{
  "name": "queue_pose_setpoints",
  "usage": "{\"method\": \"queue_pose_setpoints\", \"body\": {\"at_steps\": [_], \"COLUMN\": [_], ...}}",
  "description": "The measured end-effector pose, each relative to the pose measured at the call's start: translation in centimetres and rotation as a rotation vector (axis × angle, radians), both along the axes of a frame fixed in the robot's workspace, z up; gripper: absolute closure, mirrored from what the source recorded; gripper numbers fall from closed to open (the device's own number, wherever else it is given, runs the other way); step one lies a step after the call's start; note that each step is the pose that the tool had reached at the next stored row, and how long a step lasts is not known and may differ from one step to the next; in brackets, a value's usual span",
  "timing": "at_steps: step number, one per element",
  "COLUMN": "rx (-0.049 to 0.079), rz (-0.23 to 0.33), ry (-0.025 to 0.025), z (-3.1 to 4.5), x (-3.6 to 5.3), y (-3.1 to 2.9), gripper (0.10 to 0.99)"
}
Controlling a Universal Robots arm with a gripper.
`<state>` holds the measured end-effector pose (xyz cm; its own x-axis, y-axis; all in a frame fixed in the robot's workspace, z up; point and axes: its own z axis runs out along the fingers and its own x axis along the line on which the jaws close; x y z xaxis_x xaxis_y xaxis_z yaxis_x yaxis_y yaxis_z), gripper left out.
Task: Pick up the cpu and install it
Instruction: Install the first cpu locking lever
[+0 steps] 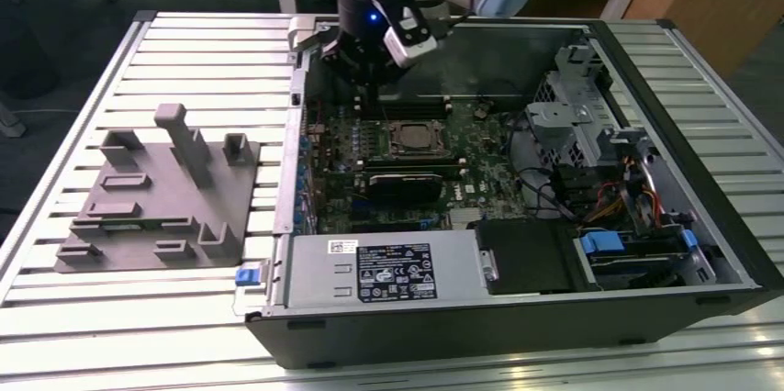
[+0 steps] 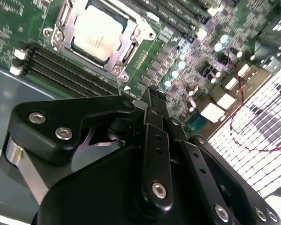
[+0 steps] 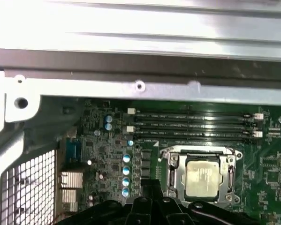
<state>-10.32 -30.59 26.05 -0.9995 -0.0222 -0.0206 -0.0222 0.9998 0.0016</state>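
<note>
One cpu (image 2: pixel 97 33) already sits in the socket (image 2: pixel 60 21) on the motherboard (image 1: pixel 472 148), its pale metal top facing up and framed on all sides by the socket's bracket; both wrist views show it lying flat and square there, which suggests the placing part of the job is done. In the first wrist view the cpu (image 3: pixel 203 176) lies just beside the row of memory slots (image 3: pixel 192 124), with nothing resting on it.

The gripper (image 2: pixel 152 93) hangs above the board inside the open case (image 1: pixel 686 180), near the case's back wall and a little off from the socket rather than over it. Its fingers look pressed together at the tip in the second wrist view, with nothing between them, so it is carrying no part. That fits a chip let go in its seat: the arm has no reason to stay on it once it lies flat.

On the exterior view's left, the grey fixture (image 1: pixel 160 194) stands on the slatted table (image 1: pixel 73 336), well apart from the case. No chip can be made out on it. The power supply (image 1: pixel 380 267) fills the case's near corner, clear of the arm.
</note>
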Motion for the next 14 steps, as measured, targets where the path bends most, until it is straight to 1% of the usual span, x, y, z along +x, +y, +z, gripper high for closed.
{"method": "queue_pose_setpoints", "body": {"at_steps": [4, 9, 12, 14], "rx": [0.000, 0.000, 0.000, 0.000], "rz": [0.000, 0.000, 0.000, 0.000], "ry": [-0.0005, -0.0005, -0.0005, -0.0006], "z": [-0.20, -0.33, -0.36, -0.36], "x": [-0.26, -0.33, -0.34, -0.31], "y": [0.62, 1.32, 1.62, 1.71], "gripper": [0.980, 0.980, 0.980, 0.980]}}
